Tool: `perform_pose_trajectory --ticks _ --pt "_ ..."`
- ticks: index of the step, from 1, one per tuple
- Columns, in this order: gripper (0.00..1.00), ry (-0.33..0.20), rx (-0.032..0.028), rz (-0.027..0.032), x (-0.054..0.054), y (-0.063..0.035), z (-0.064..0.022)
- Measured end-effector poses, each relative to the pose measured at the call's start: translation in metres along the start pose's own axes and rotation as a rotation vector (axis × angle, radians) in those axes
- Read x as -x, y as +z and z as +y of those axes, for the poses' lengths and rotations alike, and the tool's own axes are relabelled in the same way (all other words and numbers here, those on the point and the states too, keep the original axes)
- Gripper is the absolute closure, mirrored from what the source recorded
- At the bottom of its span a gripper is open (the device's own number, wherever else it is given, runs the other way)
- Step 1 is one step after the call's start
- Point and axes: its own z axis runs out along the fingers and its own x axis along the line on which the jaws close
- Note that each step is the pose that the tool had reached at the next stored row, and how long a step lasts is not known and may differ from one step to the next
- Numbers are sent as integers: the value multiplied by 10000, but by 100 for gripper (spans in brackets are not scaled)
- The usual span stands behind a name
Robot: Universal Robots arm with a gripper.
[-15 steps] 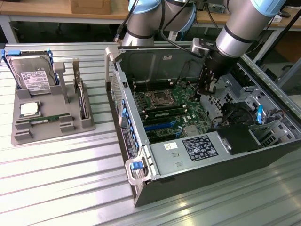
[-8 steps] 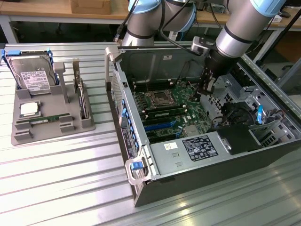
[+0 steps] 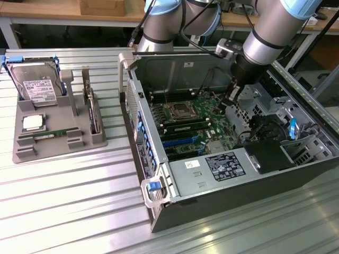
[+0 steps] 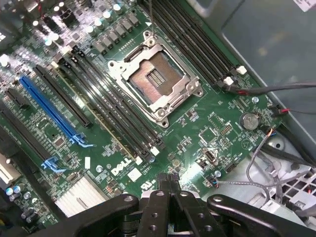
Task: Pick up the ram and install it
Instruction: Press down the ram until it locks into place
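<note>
One ram (image 3: 48, 135) stick lies flat in the grey tray (image 3: 58, 150) on the desk (image 3: 79, 196), just below the square processor (image 3: 33, 123). It looks light, thin, stiff and fragile; I'd take it by its long edges, off the chips. The hand (image 4: 168, 177) hangs well apart from it, inside the computer case (image 3: 175, 63) over the motherboard (image 4: 217, 116), fingers pressed together and empty.

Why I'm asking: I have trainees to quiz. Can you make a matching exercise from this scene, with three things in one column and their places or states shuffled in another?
Things:
1. ram
2. hard drive
3. pincer

Places or states:
A. shut, above the motherboard
B. lying flat in the grey tray
C. propped up between blue clips in the tray

Pairs: 1-B; 2-C; 3-A.
</note>
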Motion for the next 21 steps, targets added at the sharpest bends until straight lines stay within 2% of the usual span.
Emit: perform_pose_trajectory --ticks 3,7,11,13,21 --pt "90 673 -29 -59 0 0 0" --pt "90 1272 -54 -113 0 1 0" --pt "90 2519 -113 -217 0 1 0" --pt "90 2807 -126 -242 0 1 0" --pt "90 4895 -215 -426 0 2 0"
